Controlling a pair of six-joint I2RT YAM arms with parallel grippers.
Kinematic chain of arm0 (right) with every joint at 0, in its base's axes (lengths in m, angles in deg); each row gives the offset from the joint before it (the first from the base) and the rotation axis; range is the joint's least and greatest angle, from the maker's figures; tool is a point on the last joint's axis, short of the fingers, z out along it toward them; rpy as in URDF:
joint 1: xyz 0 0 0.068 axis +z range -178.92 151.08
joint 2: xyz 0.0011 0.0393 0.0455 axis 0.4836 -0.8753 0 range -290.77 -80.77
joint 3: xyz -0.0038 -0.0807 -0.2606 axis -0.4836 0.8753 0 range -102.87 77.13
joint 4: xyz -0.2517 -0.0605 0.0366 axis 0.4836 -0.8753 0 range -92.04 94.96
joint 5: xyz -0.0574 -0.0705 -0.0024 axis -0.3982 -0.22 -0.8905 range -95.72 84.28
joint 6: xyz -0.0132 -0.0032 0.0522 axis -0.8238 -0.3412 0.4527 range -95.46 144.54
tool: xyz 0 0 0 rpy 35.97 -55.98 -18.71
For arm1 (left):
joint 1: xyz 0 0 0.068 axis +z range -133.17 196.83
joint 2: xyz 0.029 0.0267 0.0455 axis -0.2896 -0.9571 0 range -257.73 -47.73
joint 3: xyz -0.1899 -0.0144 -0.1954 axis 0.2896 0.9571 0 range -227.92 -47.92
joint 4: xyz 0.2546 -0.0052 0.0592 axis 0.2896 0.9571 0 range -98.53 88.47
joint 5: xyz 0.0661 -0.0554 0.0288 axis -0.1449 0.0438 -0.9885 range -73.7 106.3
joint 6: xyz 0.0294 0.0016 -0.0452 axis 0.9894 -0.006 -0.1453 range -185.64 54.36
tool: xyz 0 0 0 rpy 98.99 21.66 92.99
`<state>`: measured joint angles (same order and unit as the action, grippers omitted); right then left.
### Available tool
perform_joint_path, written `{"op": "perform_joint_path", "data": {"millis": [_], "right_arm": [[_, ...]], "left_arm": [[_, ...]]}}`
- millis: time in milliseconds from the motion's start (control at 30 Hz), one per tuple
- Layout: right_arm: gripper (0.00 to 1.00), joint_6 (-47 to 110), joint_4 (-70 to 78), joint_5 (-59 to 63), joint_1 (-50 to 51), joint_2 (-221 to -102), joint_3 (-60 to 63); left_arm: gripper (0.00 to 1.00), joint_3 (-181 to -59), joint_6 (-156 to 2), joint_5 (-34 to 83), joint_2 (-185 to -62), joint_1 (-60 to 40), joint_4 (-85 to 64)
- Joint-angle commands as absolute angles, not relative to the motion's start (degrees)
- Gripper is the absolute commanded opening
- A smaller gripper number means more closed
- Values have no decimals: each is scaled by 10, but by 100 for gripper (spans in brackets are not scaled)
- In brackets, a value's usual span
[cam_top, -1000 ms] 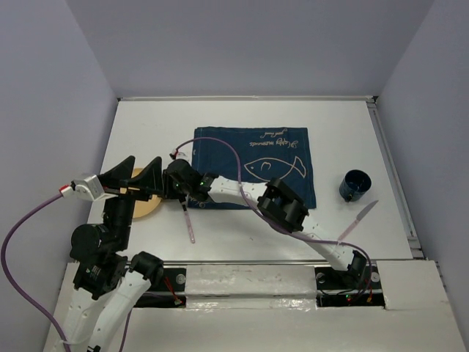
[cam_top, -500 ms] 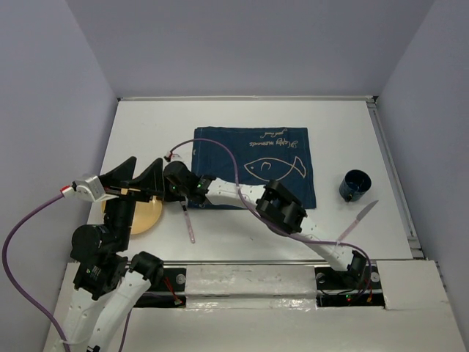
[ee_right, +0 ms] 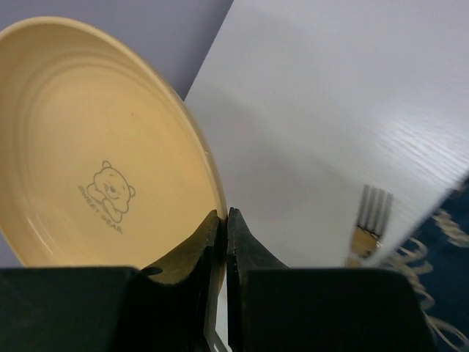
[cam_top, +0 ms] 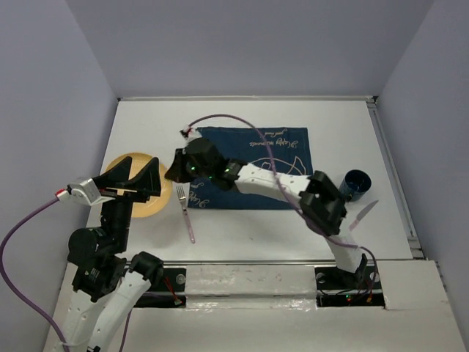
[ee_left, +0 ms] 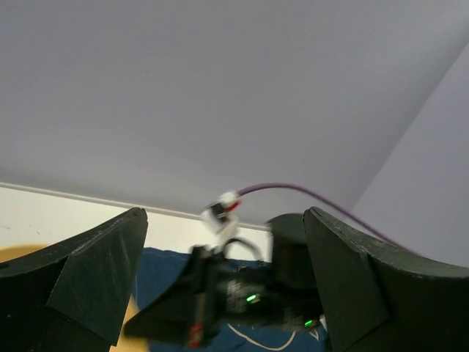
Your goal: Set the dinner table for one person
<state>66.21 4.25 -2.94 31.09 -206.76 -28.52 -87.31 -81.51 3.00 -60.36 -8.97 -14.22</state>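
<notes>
Though glossy, round ridged plate (ee_right: 88, 117).

The left arm (cam_top: 110, 242) is folded up over its base, wrist raised. The left gripper (cam_top: 143, 167) points away from the base with its jaws spread wide and nothing between them. The right arm (cam_top: 282, 187) stretches from its base far across to the left, elbow bent. The right gripper (ee_right: 223, 216) is pinched onto a plate (ee_right: 95, 147) rim.

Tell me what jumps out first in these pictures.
The right arm's fingers pinch the rim of a yellow bear-print plate at the left side of the table. Just right of it a fork lies beside the dark blue fish mat, with a dark cup farther right.
</notes>
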Motion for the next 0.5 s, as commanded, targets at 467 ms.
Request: {"op": "perform_joint_path", "data": {"millis": [467], "right_arm": [[0, 603, 87, 76, -33, -1781, 155]], "left_arm": [[99, -862, -809, 65, -631, -99, -155]]}}
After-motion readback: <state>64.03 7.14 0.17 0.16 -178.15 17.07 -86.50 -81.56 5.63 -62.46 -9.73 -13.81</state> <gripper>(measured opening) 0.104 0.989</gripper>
